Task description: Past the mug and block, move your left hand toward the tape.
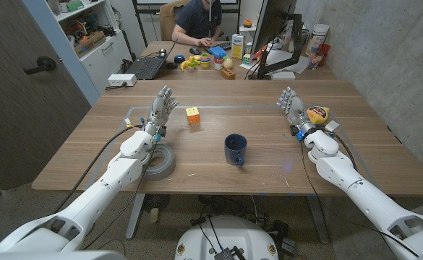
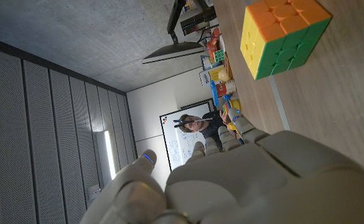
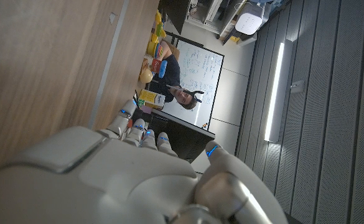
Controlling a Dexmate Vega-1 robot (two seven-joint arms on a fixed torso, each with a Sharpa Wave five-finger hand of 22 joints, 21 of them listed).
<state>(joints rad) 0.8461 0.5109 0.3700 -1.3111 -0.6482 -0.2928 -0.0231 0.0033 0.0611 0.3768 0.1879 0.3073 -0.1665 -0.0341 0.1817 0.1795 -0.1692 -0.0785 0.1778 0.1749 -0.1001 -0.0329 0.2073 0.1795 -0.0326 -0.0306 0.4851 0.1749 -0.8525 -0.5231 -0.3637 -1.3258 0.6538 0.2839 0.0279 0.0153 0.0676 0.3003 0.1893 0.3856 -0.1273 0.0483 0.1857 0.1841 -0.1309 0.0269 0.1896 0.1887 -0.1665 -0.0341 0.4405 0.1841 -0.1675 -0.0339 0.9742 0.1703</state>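
The left hand (image 1: 163,103) stood over the table (image 1: 269,155) with its fingers spread and reaching toward twelve o'clock, holding nothing. In the left wrist view the same hand (image 2: 262,180) showed its pale palm. The block (image 1: 192,115), a colour cube in orange, yellow and green (image 2: 284,34), sat just beside the hand at three o'clock. The tape (image 1: 159,162), a grey roll, lay at six o'clock from the hand, partly under the left forearm. The dark blue mug (image 1: 235,149) stood at about four o'clock, well apart. The right hand (image 1: 291,102) was also spread and empty, with a yellow object (image 1: 317,113) just beside it.
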